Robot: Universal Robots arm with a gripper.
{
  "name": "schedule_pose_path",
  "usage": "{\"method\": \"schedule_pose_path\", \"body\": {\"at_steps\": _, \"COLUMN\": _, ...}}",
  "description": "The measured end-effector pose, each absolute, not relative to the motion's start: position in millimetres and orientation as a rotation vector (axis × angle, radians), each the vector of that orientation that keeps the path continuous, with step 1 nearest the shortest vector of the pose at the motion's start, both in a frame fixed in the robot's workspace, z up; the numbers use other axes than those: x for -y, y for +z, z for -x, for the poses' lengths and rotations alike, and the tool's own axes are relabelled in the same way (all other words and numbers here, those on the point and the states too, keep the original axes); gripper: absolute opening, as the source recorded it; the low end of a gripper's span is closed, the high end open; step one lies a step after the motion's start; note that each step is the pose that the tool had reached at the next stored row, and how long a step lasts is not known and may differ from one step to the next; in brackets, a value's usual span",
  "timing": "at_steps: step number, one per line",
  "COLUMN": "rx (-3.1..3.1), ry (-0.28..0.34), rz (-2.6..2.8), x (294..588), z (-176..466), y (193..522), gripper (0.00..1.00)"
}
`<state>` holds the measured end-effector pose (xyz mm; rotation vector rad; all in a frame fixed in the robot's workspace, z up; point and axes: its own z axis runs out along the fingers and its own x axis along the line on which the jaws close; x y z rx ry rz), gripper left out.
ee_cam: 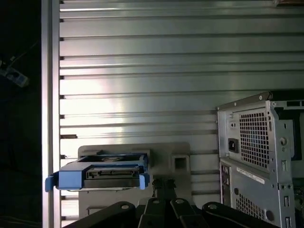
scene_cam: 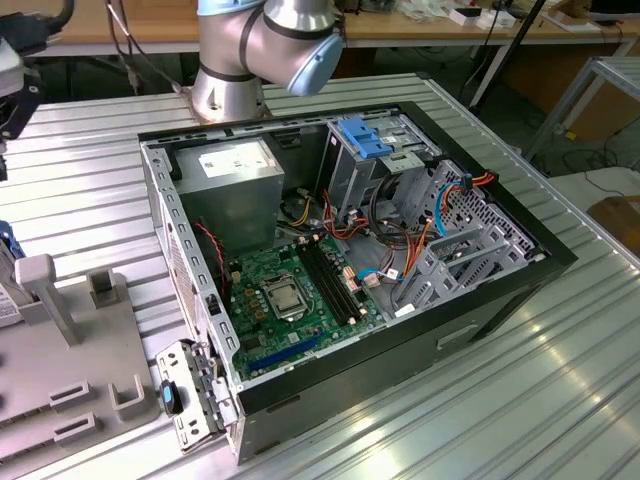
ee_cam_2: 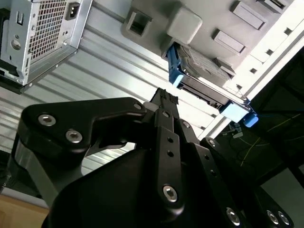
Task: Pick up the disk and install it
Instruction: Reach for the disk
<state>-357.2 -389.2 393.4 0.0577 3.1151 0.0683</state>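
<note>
Claw (ee_cam: 164,186) (ee_cam_2: 164,97) pressed together and pinching nothing: in both wrist views its black links run in to one narrow tip with no gap. It hangs over the table outside the computer case (scene_cam: 480,300), off the case's rear panel (ee_cam: 256,142), and is apart from the disk.

The computer case lies on its side on the ribbed metal table (scene_cam: 560,400), open face up. The disk (ee_cam: 111,172) (ee_cam_2: 202,64) is not in the case. It sits on a grey holder (scene_cam: 90,360) that lies on the table just beside the case's rear end, at the exterior view's left of the case. The first wrist view shows the disk edge-on, with its blue bracket (ee_cam: 64,179) framing the dark metal body. The second wrist view shows a broad face of it, with one end touching a pale blocky post (ee_cam_2: 185,23) of the holder.

Inside the case, a grey power supply (scene_cam: 235,185) with a white sticker fills the rear corner. A green motherboard (scene_cam: 290,300) covers the case floor next to it. Further toward the front of the case stands a silver drive cage (scene_cam: 350,180) topped by a blue latch (scene_cam: 365,135), and red, orange and blue cables run loose between the cage and the front wall. The arm (scene_cam: 265,45) rises from its base on the table just past the case's power-supply corner, its silver and pale blue joint above that corner.
</note>
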Motion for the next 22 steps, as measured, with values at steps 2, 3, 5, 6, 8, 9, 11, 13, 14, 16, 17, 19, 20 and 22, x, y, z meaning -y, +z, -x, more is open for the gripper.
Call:
{"method": "schedule_pose_path", "body": {"at_steps": 2, "rx": -3.115, "ry": 0.068, "rz": -0.056, "x": 389, "z": 373, "y": 393, "gripper": 0.11}}
{"method": "schedule_pose_path", "body": {"at_steps": 3, "rx": -3.115, "ry": 0.068, "rz": -0.055, "x": 389, "z": 376, "y": 393, "gripper": 0.11}}
{"method": "schedule_pose_path", "body": {"at_steps": 5, "rx": -3.115, "ry": 0.068, "rz": -0.051, "x": 389, "z": 386, "y": 393, "gripper": 0.11}}
{"method": "schedule_pose_path", "body": {"at_steps": 6, "rx": -3.115, "ry": 0.069, "rz": -0.049, "x": 389, "z": 389, "y": 393, "gripper": 0.11}}
{"method": "schedule_pose_path", "body": {"at_steps": 8, "rx": -3.115, "ry": 0.069, "rz": -0.044, "x": 389, "z": 396, "y": 393, "gripper": 0.11}}
{"method": "schedule_pose_path", "body": {"at_steps": 9, "rx": -3.116, "ry": 0.069, "rz": -0.039, "x": 389, "z": 400, "y": 393, "gripper": 0.11}}
{"method": "schedule_pose_path", "body": {"at_steps": 11, "rx": -3.116, "ry": 0.069, "rz": -0.033, "x": 390, "z": 405, "y": 393, "gripper": 0.11}}
{"method": "schedule_pose_path", "body": {"at_steps": 13, "rx": -3.116, "ry": 0.069, "rz": -0.027, "x": 390, "z": 412, "y": 393, "gripper": 0.11}}
{"method": "schedule_pose_path", "body": {"at_steps": 14, "rx": -3.116, "ry": 0.069, "rz": -0.026, "x": 390, "z": 414, "y": 393, "gripper": 0.11}}
{"method": "schedule_pose_path", "body": {"at_steps": 16, "rx": -3.116, "ry": 0.069, "rz": -0.023, "x": 390, "z": 424, "y": 393, "gripper": 0.11}}
{"method": "schedule_pose_path", "body": {"at_steps": 17, "rx": -3.116, "ry": 0.069, "rz": -0.021, "x": 391, "z": 430, "y": 393, "gripper": 0.11}}
{"method": "schedule_pose_path", "body": {"at_steps": 19, "rx": -3.116, "ry": 0.069, "rz": -0.019, "x": 392, "z": 442, "y": 393, "gripper": 0.11}}
{"method": "schedule_pose_path", "body": {"at_steps": 20, "rx": -3.116, "ry": 0.069, "rz": -0.018, "x": 393, "z": 444, "y": 393, "gripper": 0.11}}
{"method": "schedule_pose_path", "body": {"at_steps": 22, "rx": -3.116, "ry": 0.069, "rz": -0.017, "x": 395, "z": 448, "y": 393, "gripper": 0.11}}
